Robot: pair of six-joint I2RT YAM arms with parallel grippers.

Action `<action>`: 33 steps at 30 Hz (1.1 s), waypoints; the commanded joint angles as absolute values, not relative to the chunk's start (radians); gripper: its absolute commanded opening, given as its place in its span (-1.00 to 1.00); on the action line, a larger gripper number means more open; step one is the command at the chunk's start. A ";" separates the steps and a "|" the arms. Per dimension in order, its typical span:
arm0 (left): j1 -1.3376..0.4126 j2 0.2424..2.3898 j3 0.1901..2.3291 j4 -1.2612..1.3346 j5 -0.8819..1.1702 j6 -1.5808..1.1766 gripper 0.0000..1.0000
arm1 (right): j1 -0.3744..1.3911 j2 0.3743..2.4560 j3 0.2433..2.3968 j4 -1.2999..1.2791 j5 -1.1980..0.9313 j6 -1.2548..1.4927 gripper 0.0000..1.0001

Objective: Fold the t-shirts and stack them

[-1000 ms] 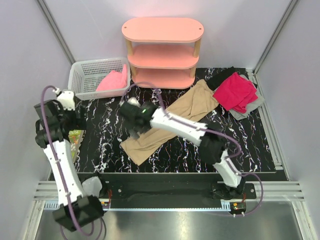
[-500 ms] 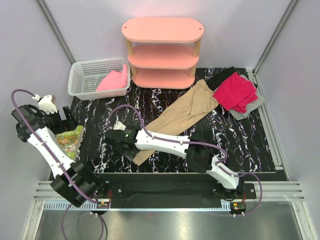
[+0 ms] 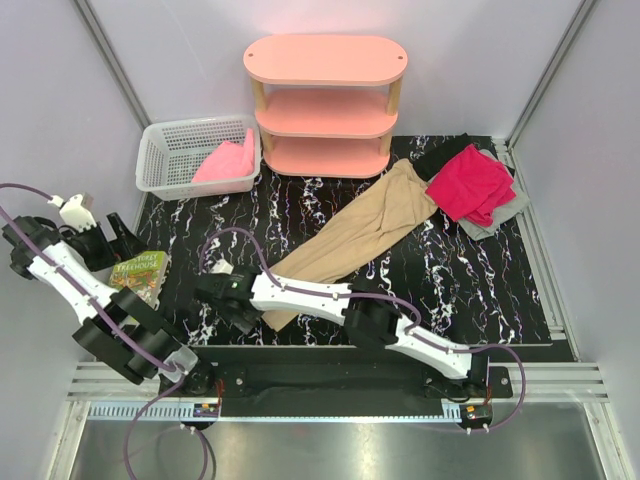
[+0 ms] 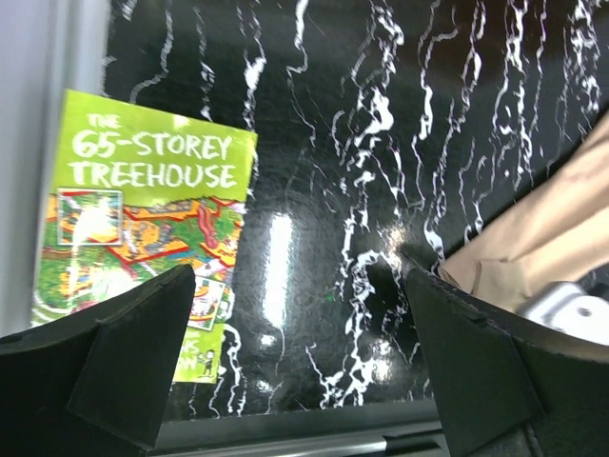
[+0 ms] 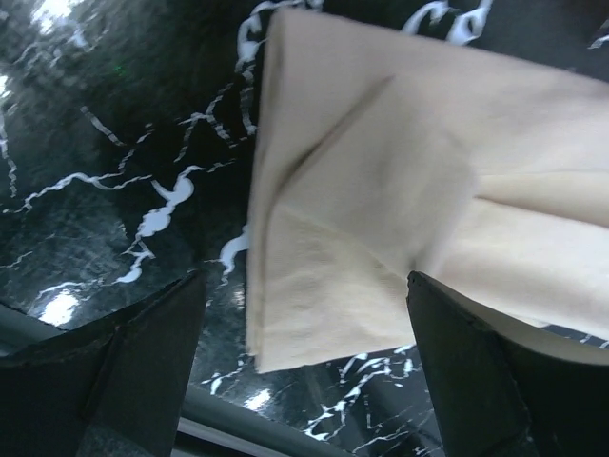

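The tan-beige t-shirt point(image 3: 345, 240) lies in a long diagonal strip across the black marble table point(image 3: 480, 280). Its near folded corner point(image 5: 371, 219) sits under my right gripper point(image 5: 304, 281), which is open above it and holds nothing; in the top view this gripper point(image 3: 225, 300) is at the strip's near-left end. My left gripper point(image 4: 300, 276) is open and empty over bare table; from above it point(image 3: 120, 238) is at the left edge. The magenta-red shirt point(image 3: 470, 182) lies on the grey point(image 3: 503, 215) and black point(image 3: 440, 152) ones at the back right. The light pink shirt point(image 3: 225, 162) is in the basket.
A white mesh basket point(image 3: 165, 150) stands at the back left. A pink three-tier shelf point(image 3: 326, 100) stands at the back centre. A green book point(image 3: 140, 275) lies at the left edge, also in the left wrist view point(image 4: 143, 219). The tan shirt's edge shows there point(image 4: 552, 238).
My left arm has swung down and out to the table's left edge by the book. My right arm has stretched lower and further to the near left, over the tan shirt's near corner.
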State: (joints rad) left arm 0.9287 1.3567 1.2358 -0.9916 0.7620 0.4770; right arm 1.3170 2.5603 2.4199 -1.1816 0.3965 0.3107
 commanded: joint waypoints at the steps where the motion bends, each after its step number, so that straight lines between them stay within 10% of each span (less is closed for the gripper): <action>1: 0.933 1.355 1.256 -1.015 0.836 0.534 0.97 | 1.342 2.583 2.488 -1.192 0.354 0.319 0.85; 33: 0.936 1.325 1.212 -1.025 0.799 0.609 0.96 | 1.223 2.574 2.177 -1.034 0.149 0.362 -0.13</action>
State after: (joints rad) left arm 0.9287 1.3518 1.2129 -1.0348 0.7815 0.5808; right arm 1.2449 2.5046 2.2429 -1.0248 0.1677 0.3645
